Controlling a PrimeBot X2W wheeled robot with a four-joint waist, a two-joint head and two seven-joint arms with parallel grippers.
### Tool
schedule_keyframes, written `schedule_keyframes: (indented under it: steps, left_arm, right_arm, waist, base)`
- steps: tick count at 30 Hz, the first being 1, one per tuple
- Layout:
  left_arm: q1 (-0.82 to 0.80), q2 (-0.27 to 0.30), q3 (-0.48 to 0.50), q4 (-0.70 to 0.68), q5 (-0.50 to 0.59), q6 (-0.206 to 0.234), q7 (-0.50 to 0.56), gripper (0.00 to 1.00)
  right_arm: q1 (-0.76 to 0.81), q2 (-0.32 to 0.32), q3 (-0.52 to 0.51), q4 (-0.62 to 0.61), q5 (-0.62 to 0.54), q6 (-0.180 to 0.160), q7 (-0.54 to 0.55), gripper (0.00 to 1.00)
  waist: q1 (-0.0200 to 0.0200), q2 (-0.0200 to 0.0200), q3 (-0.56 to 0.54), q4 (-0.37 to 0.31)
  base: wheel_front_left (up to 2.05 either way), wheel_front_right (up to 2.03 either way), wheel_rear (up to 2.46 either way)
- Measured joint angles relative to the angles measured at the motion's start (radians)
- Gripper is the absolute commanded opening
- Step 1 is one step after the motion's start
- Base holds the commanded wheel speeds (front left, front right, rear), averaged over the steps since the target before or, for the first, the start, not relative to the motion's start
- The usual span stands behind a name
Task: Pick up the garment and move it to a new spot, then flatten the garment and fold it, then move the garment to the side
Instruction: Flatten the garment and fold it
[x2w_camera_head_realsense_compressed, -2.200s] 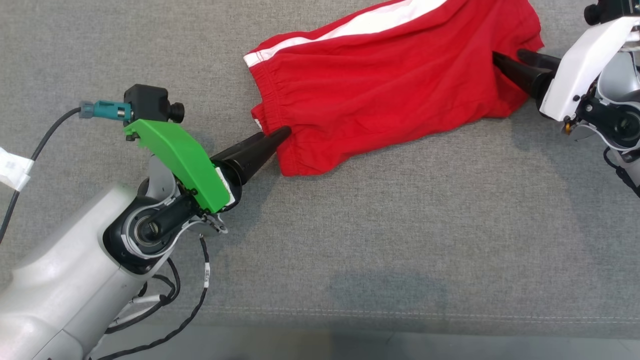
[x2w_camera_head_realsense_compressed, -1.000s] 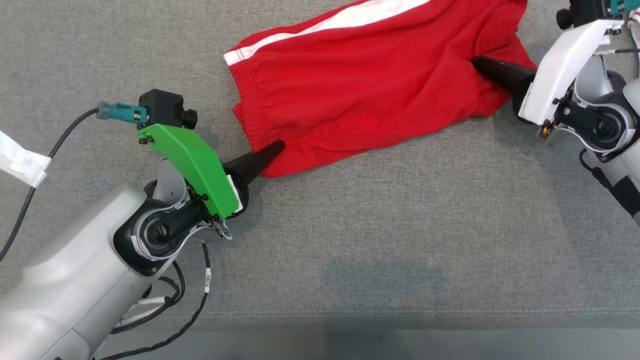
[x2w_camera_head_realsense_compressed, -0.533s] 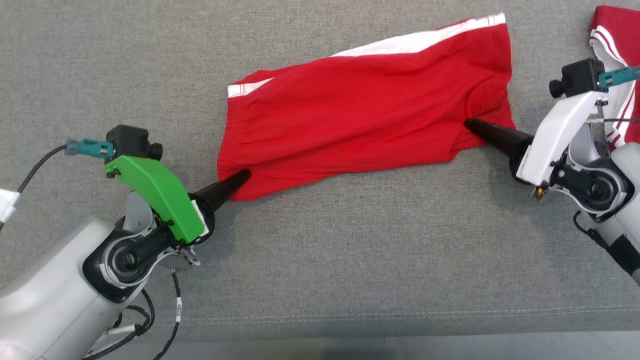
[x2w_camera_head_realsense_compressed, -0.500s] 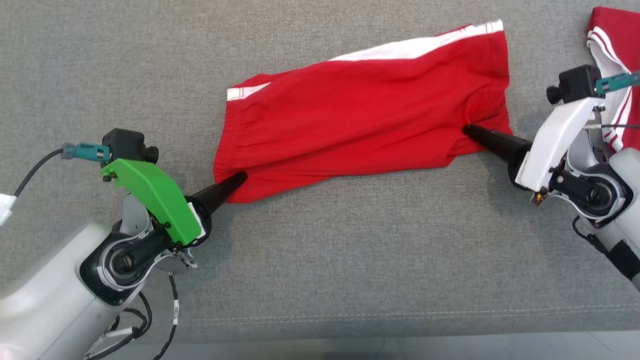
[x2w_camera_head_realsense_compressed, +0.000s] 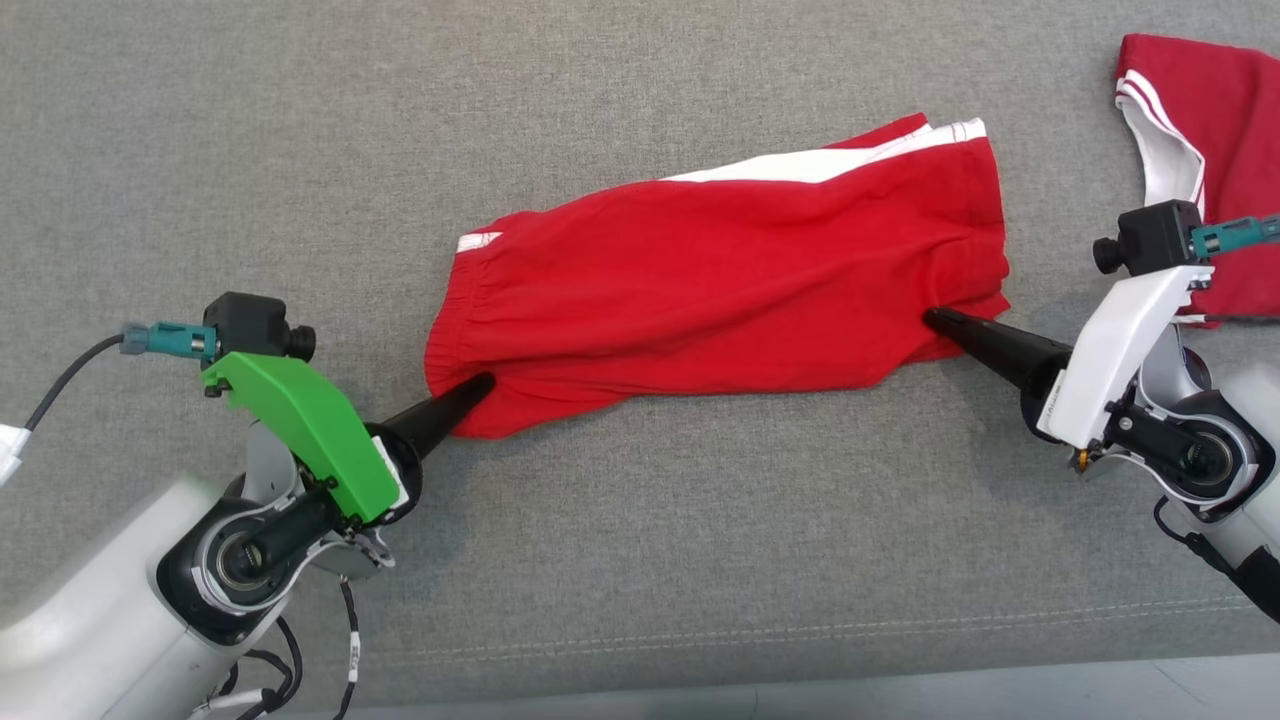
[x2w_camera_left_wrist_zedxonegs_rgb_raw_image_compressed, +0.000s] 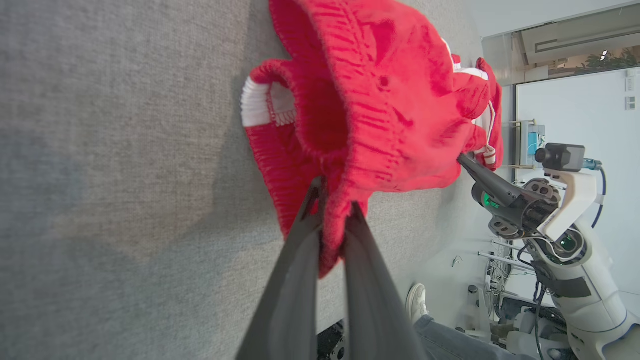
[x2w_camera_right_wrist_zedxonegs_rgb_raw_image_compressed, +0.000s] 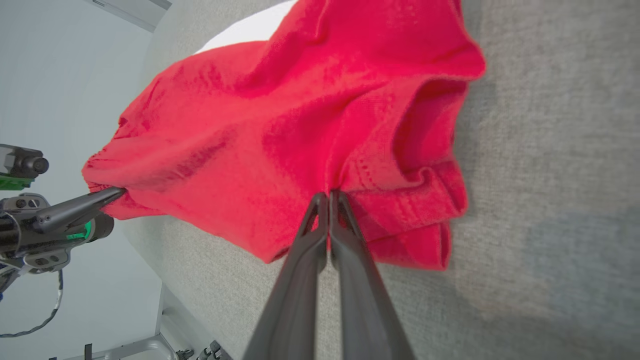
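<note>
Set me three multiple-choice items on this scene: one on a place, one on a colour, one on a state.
1. Where does the left gripper grip the shorts?
A. Waistband
B. Leg hem
C. Drawstring

2. What colour is the shorts' stripe?
A. Blue
B. White
C. Yellow

3. How is the right gripper?
A. Wide open
B. Shut on nothing
C. Shut on the shorts

Answers:
1 A: the left wrist view shows gathered elastic in its grip.
2 B: the band along the far edge is white.
3 C: the right wrist view shows its jaws pinched together on red cloth.
</note>
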Motion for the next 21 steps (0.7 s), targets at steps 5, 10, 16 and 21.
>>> schedule_keyframes:
  steps: [5,10,16,21]
  left_arm:
    - [0.017,-0.002,-0.018,-0.012,0.0,0.0,0.0,0.17]
    - [0.029,-0.009,-0.035,-0.024,0.0,0.0,0.0,0.85]
    - [0.042,-0.01,-0.051,-0.029,0.009,0.0,-0.008,1.0]
    - [0.047,0.016,-0.056,-0.041,0.062,0.0,-0.037,1.0]
  right_arm:
    - [-0.001,-0.023,0.001,-0.018,-0.033,0.0,-0.013,0.02]
    - [-0.001,-0.035,0.012,-0.019,-0.057,0.0,-0.015,0.38]
    - [-0.001,-0.06,0.011,-0.032,-0.074,-0.002,-0.022,1.0]
    - [-0.009,-0.111,-0.009,-0.067,-0.083,-0.01,-0.02,1.0]
  waist:
    - [0.0,0.0,-0.009,0.005]
    - [0.0,0.0,-0.02,0.017]
    - [0.0,0.0,-0.035,0.034]
    - [0.0,0.0,-0.042,0.038]
  base:
    - [0.0,0.0,0.0]
    - [0.0,0.0,0.0]
    - [0.0,0.0,0.0]
    - [0.0,0.0,0.0]
